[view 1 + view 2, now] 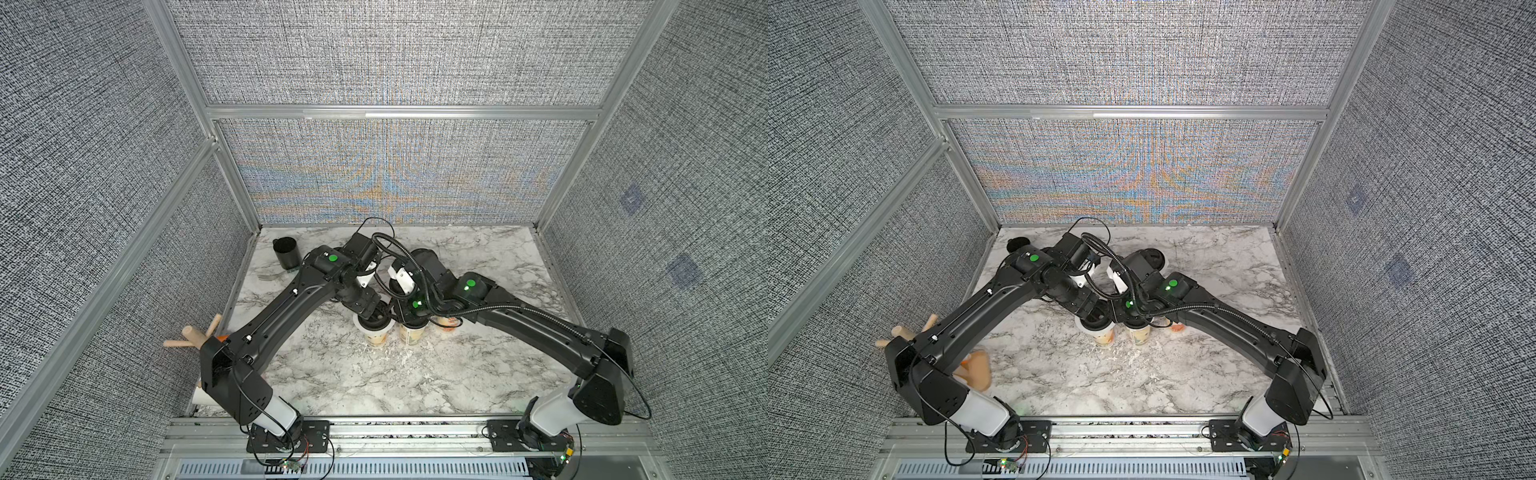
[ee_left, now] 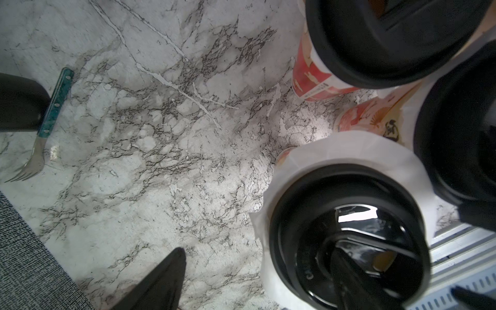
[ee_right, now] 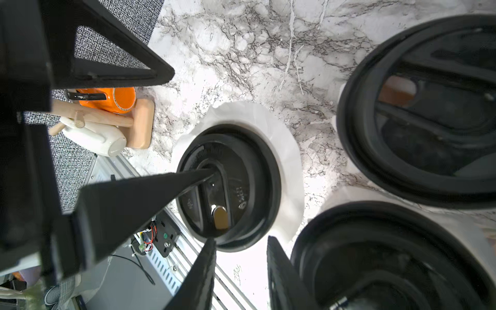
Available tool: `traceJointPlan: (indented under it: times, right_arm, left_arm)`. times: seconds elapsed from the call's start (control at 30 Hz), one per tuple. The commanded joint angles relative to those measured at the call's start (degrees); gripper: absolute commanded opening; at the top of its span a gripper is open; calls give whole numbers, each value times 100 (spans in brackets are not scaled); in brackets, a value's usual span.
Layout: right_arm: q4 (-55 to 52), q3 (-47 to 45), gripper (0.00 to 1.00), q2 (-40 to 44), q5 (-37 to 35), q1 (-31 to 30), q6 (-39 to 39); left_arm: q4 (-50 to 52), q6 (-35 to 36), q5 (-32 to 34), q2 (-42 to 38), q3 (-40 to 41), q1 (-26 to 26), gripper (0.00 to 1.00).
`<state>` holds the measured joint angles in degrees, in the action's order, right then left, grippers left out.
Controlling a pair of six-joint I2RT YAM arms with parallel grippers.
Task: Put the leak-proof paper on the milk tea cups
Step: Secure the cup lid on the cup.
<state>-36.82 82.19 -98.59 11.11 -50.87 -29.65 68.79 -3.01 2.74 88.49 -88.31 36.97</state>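
In both top views your tall white paper milk tea cups [image 1: 374, 338] [image 1: 1102, 336], printed in orange and red, cluster at the middle of the grey-veined white marble bench [image 1: 478, 374] [image 1: 1204, 374], right under both wrists. A short black mug [image 1: 286, 253] stands at 10 o'clock with a metal fork [image 1: 266, 275] just on its 6 o'clock side. A wooden peg rack [image 1: 195, 337] sits at the 8 o'clock edge. You cannot see either arm's jaws from up here.

From the left wrist, the nearest cup wears a round black plastic lid [image 2: 300, 204]. The thin, whitish, round leak-proof paper [image 2: 335, 150] is caught under it, its frilled edge sticking out around the rim. Your left jaws are spread wide, with one finger [image 2: 161, 281] over bare bench and the other lying on the lid. Two more lidded cups crowd beside it.

From the right wrist you see the same lid [image 3: 255, 174] and paper [image 3: 284, 150], with a left finger [image 3: 134, 198] resting its tip in the lid's centre groove. Your right jaws stand a narrow gap apart, their tips just beside that lid's rim. An orange mug [image 3: 115, 99] and a white mug [image 3: 91, 137] hang on the rack.
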Motion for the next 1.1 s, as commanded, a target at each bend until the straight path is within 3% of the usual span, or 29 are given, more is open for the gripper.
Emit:
traceJointPlan:
  times: [0.0,1.07]
  right_arm:
    - [343,-18,34,-44,91,-2,-139]
    - [530,-121,30,-138,176,4,-235]
  left_arm:
    - [93,28,12,-22,7,3,86]
    - [69,32,-170,-21,-144,3,86]
